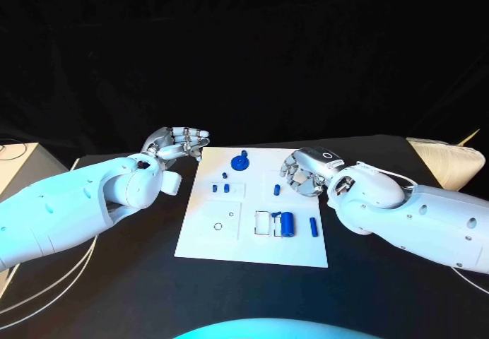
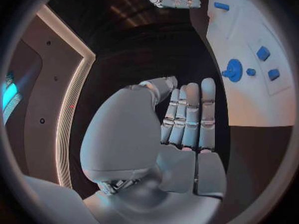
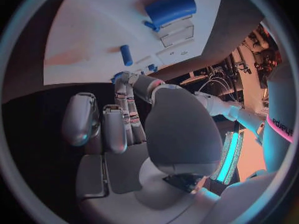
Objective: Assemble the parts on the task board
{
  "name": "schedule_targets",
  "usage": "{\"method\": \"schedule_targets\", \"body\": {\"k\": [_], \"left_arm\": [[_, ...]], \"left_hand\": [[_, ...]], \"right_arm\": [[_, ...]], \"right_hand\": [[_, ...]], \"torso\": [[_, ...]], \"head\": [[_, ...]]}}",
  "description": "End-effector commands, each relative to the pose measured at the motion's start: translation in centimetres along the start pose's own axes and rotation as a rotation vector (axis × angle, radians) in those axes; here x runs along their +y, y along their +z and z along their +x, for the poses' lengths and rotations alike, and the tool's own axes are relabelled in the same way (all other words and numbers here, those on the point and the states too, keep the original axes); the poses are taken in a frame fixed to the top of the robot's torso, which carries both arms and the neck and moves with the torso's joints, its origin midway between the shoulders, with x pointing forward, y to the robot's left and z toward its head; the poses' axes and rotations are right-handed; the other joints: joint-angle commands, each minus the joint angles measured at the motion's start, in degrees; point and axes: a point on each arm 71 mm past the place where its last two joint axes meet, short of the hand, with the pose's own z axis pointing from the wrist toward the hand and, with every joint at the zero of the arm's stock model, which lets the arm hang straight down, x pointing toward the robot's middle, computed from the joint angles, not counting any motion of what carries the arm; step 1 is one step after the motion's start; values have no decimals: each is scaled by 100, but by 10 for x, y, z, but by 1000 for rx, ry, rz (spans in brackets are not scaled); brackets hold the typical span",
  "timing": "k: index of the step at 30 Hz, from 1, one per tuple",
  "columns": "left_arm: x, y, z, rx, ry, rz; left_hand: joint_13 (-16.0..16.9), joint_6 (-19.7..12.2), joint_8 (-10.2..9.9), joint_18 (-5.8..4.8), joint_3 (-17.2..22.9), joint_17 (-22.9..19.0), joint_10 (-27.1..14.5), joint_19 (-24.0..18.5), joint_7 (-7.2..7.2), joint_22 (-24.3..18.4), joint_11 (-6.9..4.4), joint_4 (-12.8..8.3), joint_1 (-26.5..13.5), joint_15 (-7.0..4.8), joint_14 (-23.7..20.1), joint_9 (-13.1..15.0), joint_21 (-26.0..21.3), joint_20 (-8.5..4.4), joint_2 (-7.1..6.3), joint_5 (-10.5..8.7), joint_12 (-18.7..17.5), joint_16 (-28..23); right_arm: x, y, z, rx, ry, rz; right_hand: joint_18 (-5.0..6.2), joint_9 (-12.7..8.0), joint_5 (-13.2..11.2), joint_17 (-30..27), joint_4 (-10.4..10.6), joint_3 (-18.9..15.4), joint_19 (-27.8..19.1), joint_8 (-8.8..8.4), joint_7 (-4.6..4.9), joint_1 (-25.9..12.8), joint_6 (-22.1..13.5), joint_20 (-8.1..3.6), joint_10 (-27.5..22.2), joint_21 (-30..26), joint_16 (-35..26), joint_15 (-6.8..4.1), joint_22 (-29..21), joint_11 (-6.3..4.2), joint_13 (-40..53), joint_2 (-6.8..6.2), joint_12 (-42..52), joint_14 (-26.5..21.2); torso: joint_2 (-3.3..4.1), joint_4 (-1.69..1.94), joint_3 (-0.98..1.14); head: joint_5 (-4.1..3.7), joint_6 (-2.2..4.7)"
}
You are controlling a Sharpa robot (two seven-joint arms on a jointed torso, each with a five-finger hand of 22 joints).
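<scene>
Both white arms are reaching in beside the task board point(image 1: 209, 240) in the head view; the left hand point(image 1: 179, 143) is hovering at its far left corner, fingers nearly straight, holding nothing. The right hand point(image 1: 306, 171) is hanging over the right edge, fingers curled inward, empty. Blue parts point(image 1: 286, 224) are lying on the board.

From the left wrist, that hand's fingers point(image 2: 190, 115) are standing straight and close together beside the board point(image 2: 246, 92).

From the right wrist, the fingers point(image 3: 124, 114) are curling near a blue cylinder point(image 3: 169, 8).

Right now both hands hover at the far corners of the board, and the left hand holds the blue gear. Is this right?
Not quite. The left hand holds nothing: the head view shows the blue gear lying on the board, apart from it. The rest stands; the right hand is also at the board's far end.
</scene>
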Motion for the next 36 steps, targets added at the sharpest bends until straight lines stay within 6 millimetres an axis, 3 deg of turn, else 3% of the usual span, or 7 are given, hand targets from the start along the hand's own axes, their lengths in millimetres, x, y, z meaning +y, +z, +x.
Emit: {"method": "schedule_targets", "body": {"k": [1, 5, 7, 9, 12, 21, 36], "left_arm": [[0, 0, 2, 5, -3, 5], [0, -1, 3, 8, -4, 5], [1, -2, 3, 10, -5, 3], [1, -2, 4, 12, -6, 3], [2, -2, 5, 14, -7, 1], [3, -3, 7, 20, -9, -3], [3, -4, 8, 23, -10, -6]], "left_hand": [[-5, -37, 21, 95, 5, -5, -44, -4, 14, -7, 11, -42, 15, 15, 12, -1, -35, 4, 40, 6, 28, -25], [-5, -39, 31, 95, 3, -8, -46, -1, 14, -8, 11, -51, 22, 15, 15, 0, -35, 4, 44, 6, 39, -32], [-5, -39, 31, 95, 3, -8, -46, -1, 14, -8, 11, -51, 22, 15, 15, 0, -35, 4, 44, 6, 39, -32], [-5, -39, 31, 95, 3, -8, -46, -1, 14, -8, 11, -51, 22, 15, 15, 0, -35, 4, 44, 6, 39, -32], [-5, -39, 31, 95, 3, -8, -46, -1, 14, -8, 11, -51, 22, 15, 15, 0, -35, 4, 44, 6, 39, -32], [-5, -38, 36, 96, 2, -9, -46, 1, 13, -8, 10, -58, 27, 14, 17, 1, -35, 4, 44, 6, 45, -35], [-6, -35, 49, 96, 1, -13, -49, 3, 12, -8, 10, -70, 36, 12, 19, 3, -33, 2, 46, 7, 54, -42]], "right_arm": [[7, -2, 8, 103, 21, -38], [11, -2, 13, 161, 56, -29], [14, -2, 17, 203, 78, -12], [16, -1, 21, 236, 86, -2], [20, 0, 25, 270, 93, 6], [29, 7, 34, 294, 67, 54], [33, 12, 44, 343, -12, 65]], "right_hand": [[-84, -4, 16, 10, 24, -149, 155, -57, -46, -104, -49, -34, 244, 6, 30, -67, 28, -84, 104, -56, 133, 326], [-100, -20, 48, 59, 103, -434, 179, -168, -119, -167, -72, -123, 531, 93, 117, -167, 97, -203, 888, -193, 955, 344], [-143, -55, 66, 168, 210, -554, 224, -340, -119, -117, -104, -123, 138, 293, 274, -147, 246, -188, 3393, -184, 3364, 369], [-208, -61, 116, 436, 294, -640, 281, -419, -91, -97, -102, -61, 585, 624, 540, -129, 469, -120, 6344, -111, 6490, 414], [-251, -51, 116, 752, 353, -708, 326, -450, -63, -88, -102, -57, 996, 945, 795, -71, 675, -104, 7308, -73, 7535, 463], [-365, -10, 149, 1288, 419, -782, 427, -423, -66, -78, -5, -30, 1538, 1589, 1156, -52, 1055, -91, 7996, 10, 8301, 554], [-405, 75, -50, 1450, 327, -734, 458, -251, -159, 50, 264, -60, 1538, 1823, 1249, -105, 1194, -162, 7996, 109, 8301, 582]], "torso": [[-3, -3, 0], [-5, 3, -5], [-8, 3, -8], [-7, 7, -10], [1, 8, -8], [4, 13, -15], [4, 8, -12]], "head": [[10, -19], [9, -31], [9, -40], [5, -48], [7, -51], [-14, -83], [5, -164]]}}
